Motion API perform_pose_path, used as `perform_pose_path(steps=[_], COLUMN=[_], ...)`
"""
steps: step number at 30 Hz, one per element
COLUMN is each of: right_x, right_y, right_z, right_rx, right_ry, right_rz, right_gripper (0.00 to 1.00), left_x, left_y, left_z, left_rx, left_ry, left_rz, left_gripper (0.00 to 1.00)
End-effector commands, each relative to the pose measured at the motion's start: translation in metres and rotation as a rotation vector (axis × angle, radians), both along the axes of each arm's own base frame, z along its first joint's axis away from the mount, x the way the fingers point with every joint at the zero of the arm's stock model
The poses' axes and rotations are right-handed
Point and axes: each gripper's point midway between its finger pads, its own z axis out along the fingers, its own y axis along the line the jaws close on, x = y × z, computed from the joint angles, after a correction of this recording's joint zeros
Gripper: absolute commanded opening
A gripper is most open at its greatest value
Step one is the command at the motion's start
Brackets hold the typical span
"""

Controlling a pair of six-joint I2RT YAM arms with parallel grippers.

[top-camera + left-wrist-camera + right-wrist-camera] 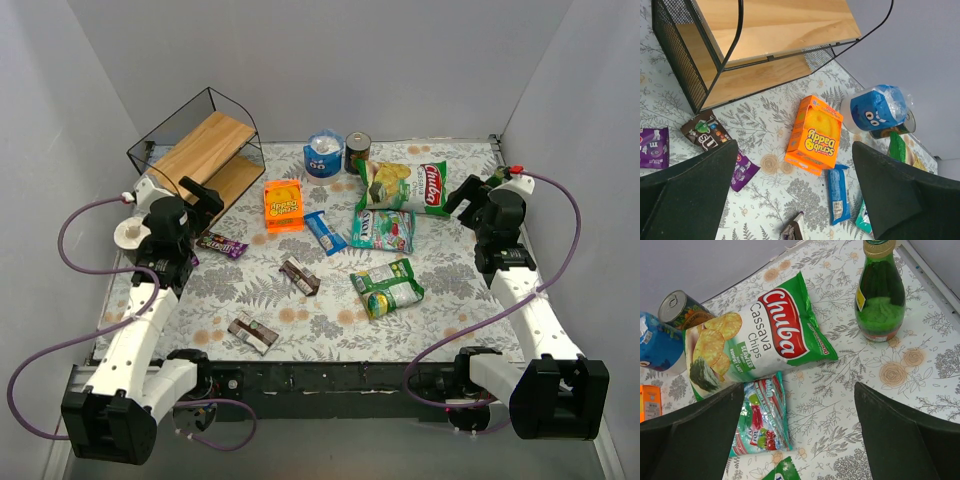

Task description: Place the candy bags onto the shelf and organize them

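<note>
The left pincer (795, 150) and right pincer (799, 387) gape apart above glossy flat candy bags (325, 232); wire-framed wooden shelf (205, 145) nearby.

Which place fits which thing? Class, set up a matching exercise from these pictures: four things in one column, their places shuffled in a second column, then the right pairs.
Things
1. orange box
2. green bottle
3. shelf
4. brown wrapper

Places
A. nearest the arm bases
B. far left corner
C. upright beside the chips bag
D. flat between the shelf and the blue bar

Pairs: 1-D, 2-C, 3-B, 4-A
</note>
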Motion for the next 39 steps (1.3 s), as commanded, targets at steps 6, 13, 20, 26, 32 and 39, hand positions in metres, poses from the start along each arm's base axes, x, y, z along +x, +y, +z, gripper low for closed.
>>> perform_pose_path(steps=[6, 13, 20, 26, 32, 39], right_x=[0.0, -0.004, -0.008, -0.01, -0.013, -0.018], right_y=[-0.001, 0.004, 0.02, 0.043, 0.047, 0.054], right_z=[0.024, 0.02, 0.006, -0.006, -0.018, -0.029], right_rx=[0.006, -0.015, 0.056, 0.19, 0.211, 0.223], right_ry=[-0.032, 0.023, 0.168, 0.253, 0.288, 0.328], right_rz=[0.002, 0.051, 0.113, 0.171, 0.184, 0.225], right_gripper=[0.98, 0.98, 0.98, 0.91, 0.88, 0.85], left_x=[-0.022, -0.029, -0.038, -0.038, -0.012, 0.002], left_y=[-0.038, -0.069, -0.131, -0.168, -0.178, -0.203], left_z=[0.011, -0.024, -0.043, -0.065, -0.076, -0.101], left_rx=[0.023, -0.066, -0.176, -0.221, -0.117, -0.044], left_ry=[-0.076, 0.032, 0.133, 0.24, 0.258, 0.36], left_rz=[-0.257, -0.411, -0.625, -0.619, -0.581, -0.573], left_gripper=[0.98, 0.98, 0.98, 0.98, 0.96, 0.8])
